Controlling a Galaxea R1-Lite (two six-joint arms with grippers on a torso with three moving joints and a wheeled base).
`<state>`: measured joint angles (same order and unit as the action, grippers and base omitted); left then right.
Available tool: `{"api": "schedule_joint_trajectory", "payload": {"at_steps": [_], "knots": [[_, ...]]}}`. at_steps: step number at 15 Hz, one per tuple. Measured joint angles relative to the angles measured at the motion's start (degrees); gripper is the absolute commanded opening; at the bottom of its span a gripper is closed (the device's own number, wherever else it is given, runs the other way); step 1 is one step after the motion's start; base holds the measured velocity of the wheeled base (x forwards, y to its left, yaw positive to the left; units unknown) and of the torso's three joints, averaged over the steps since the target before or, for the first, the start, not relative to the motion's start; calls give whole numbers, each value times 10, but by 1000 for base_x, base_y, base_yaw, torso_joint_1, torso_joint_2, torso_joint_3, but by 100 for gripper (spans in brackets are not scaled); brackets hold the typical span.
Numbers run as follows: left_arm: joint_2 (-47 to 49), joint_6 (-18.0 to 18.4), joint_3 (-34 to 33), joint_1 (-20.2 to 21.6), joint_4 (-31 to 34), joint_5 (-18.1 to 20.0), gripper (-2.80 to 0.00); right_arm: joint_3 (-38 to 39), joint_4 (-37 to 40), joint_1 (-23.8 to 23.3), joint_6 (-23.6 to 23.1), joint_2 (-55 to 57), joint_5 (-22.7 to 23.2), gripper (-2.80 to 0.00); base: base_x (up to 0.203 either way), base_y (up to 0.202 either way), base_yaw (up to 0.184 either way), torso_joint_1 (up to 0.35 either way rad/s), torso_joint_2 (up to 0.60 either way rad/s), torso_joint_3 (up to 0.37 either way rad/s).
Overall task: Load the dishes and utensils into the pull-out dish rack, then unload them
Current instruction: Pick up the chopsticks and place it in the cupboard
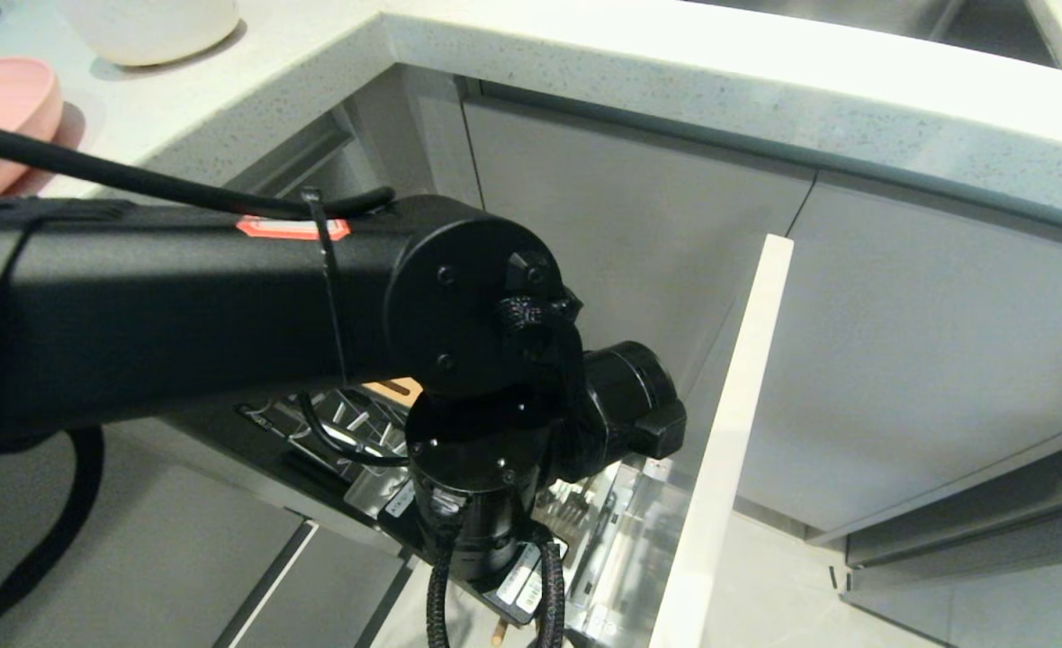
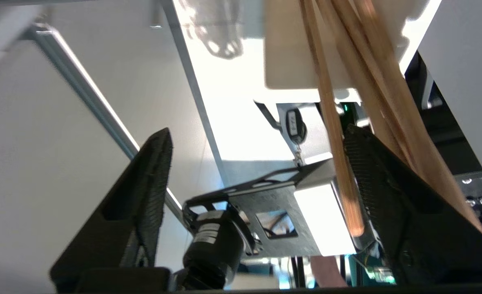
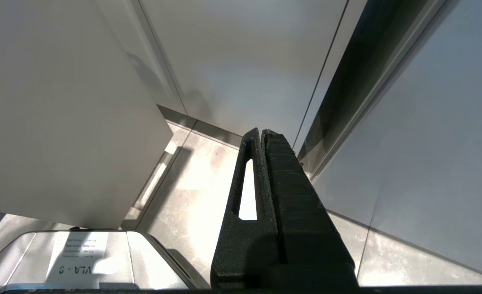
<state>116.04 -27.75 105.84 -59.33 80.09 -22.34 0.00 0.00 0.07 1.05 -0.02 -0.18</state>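
In the head view my left arm (image 1: 459, 360) reaches down into the pull-out dish rack (image 1: 351, 423) and hides its own gripper. The left wrist view shows my left gripper (image 2: 257, 130) open, its jaws wide apart. Light wooden chopsticks (image 2: 331, 122) stand out of the white cutlery tub (image 2: 290, 61). One of them leans along the inner face of one finger (image 2: 380, 183), and nothing presses it from the other side. The pink plate (image 1: 0, 117) and the cream bowl (image 1: 148, 27) sit on the counter at the far left. My right gripper (image 3: 261, 132) is shut on nothing, parked low by the cabinet doors.
The rack's pale cabinet front (image 1: 729, 432) stands pulled out to the right of my arm. The speckled countertop (image 1: 675, 81) overhangs grey cabinet doors behind it. A wooden strip (image 1: 396, 389) shows just under the arm. The robot's base (image 2: 265, 212) lies beyond the open jaws.
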Motion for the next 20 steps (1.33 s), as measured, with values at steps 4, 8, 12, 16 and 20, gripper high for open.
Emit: {"api": "schedule_joint_trajectory", "payload": {"at_steps": [4,8,12,16,20], "knots": [[-40,-18,0,-6,1,-31,0,0,0,0,0,0,0,-280,0,0,0,0,0,0],[-83,-49,5,-16,-3,-119,-280,0,0,0,0,0,0,-280,0,0,0,0,0,0],[-127,-60,37,-19,-36,-213,-280,0,0,0,0,0,0,-280,0,0,0,0,0,0],[-175,-52,41,-17,-170,-224,-280,0,0,0,0,0,0,-280,0,0,0,0,0,0],[-215,14,41,5,-327,-223,-280,0,0,0,0,0,0,-280,0,0,0,0,0,0]]}}
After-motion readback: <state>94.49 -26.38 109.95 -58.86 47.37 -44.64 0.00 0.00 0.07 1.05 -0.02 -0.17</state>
